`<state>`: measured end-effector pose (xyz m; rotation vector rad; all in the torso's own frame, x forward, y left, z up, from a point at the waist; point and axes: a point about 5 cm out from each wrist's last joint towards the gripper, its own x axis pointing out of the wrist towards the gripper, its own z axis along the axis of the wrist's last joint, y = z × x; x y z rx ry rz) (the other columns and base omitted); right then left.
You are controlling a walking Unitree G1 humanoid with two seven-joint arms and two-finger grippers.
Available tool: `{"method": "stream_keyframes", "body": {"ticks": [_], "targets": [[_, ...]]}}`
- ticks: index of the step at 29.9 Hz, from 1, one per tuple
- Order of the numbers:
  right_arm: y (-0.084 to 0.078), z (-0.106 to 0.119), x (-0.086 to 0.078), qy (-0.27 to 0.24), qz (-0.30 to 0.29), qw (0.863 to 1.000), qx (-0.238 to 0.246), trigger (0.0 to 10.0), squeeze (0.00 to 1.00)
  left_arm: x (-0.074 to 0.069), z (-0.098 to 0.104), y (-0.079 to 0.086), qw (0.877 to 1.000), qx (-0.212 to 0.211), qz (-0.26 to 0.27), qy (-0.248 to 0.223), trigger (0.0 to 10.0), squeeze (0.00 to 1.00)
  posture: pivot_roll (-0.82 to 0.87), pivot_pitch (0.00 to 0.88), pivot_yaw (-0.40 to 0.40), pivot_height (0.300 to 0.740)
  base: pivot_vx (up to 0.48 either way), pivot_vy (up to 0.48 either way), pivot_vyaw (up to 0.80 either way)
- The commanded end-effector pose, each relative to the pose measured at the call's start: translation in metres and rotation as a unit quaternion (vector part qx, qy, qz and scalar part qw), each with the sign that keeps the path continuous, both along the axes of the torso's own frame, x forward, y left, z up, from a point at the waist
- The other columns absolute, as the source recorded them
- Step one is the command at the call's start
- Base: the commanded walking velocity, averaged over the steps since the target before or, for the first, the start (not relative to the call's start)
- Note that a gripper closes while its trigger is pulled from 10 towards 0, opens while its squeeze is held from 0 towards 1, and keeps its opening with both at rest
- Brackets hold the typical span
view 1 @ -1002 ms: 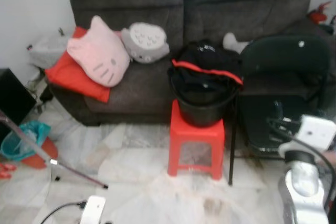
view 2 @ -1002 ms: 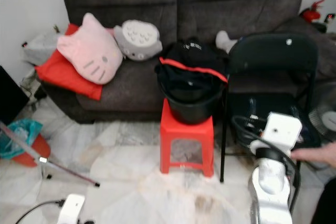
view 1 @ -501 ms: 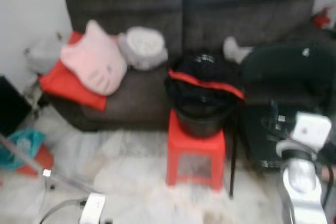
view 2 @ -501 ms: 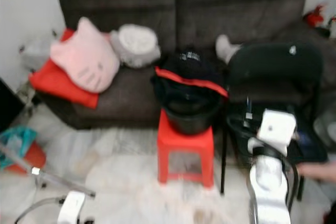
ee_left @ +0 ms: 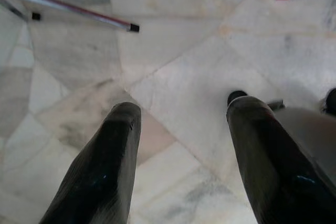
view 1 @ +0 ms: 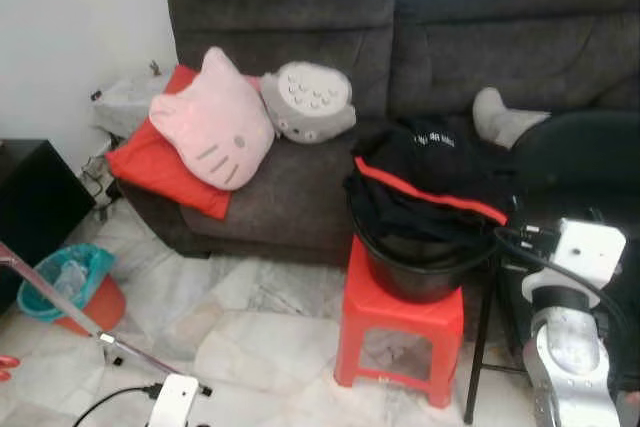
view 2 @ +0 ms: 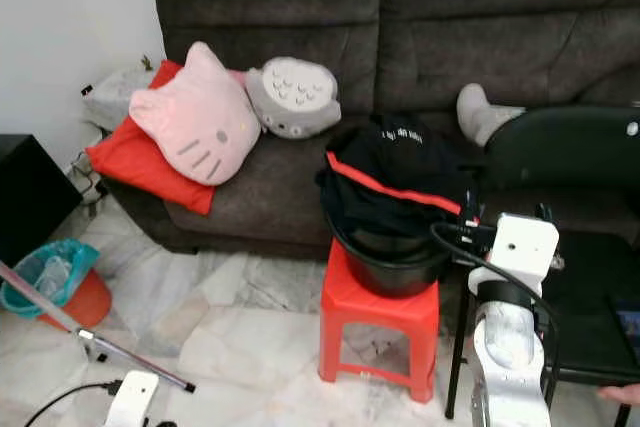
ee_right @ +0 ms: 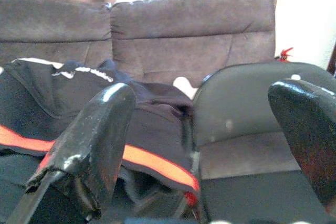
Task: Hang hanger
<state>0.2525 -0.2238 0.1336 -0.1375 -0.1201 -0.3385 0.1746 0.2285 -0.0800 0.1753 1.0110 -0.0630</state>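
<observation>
My right gripper is open, held at seat height with nothing between its fingers. It points at a black garment with a red stripe and at a black folding chair beside it. That garment is draped over a black bucket, which stands on a red stool in front of the sofa. My right arm rises just right of the stool. My left gripper hangs open over the marble floor, holding nothing.
A dark sofa carries a pink cat cushion, a grey cushion and a red one. A metal pole lies across the floor at left near a teal bin. A person's hand is at the lower right.
The camera has shifted, so the sofa, stool and bucket sit lower and further right in the picture, and the blur is gone. My right arm has come closer to the stool.
</observation>
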Motion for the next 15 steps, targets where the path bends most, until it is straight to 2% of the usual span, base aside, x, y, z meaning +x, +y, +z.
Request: {"method": "stream_keyframes", "body": {"ticks": [1,9,12,14,15], "targets": [[0.004,0.003,0.000,-0.007,0.004,1.000,0.002,10.0,0.00,-0.003,0.000,0.006,1.000,0.010,-0.002,0.007,10.0,0.00,-0.07,0.000,0.085,0.740,0.266,0.000,0.00],[0.002,0.002,-0.004,-0.004,-0.005,1.000,0.004,10.0,0.00,-0.002,0.000,0.006,1.000,0.011,-0.004,0.007,10.0,0.00,-0.08,0.000,0.086,0.740,0.266,0.000,0.00],[0.000,0.001,-0.009,0.005,-0.012,1.000,-0.002,10.0,0.00,-0.002,0.000,0.007,1.000,0.012,-0.003,0.005,10.0,0.00,-0.08,0.000,0.086,0.740,0.000,0.000,0.00],[-0.001,-0.001,-0.015,0.016,-0.014,1.000,-0.018,10.0,0.00,-0.002,0.001,0.007,1.000,0.013,-0.004,0.005,10.0,0.00,-0.08,0.000,0.086,0.740,0.000,0.000,0.00],[-0.001,-0.001,-0.023,0.029,-0.013,0.998,-0.057,10.0,0.00,-0.002,0.001,0.007,1.000,0.013,-0.003,0.005,10.0,0.00,-0.08,0.000,0.086,0.740,0.000,0.000,0.00]]}}
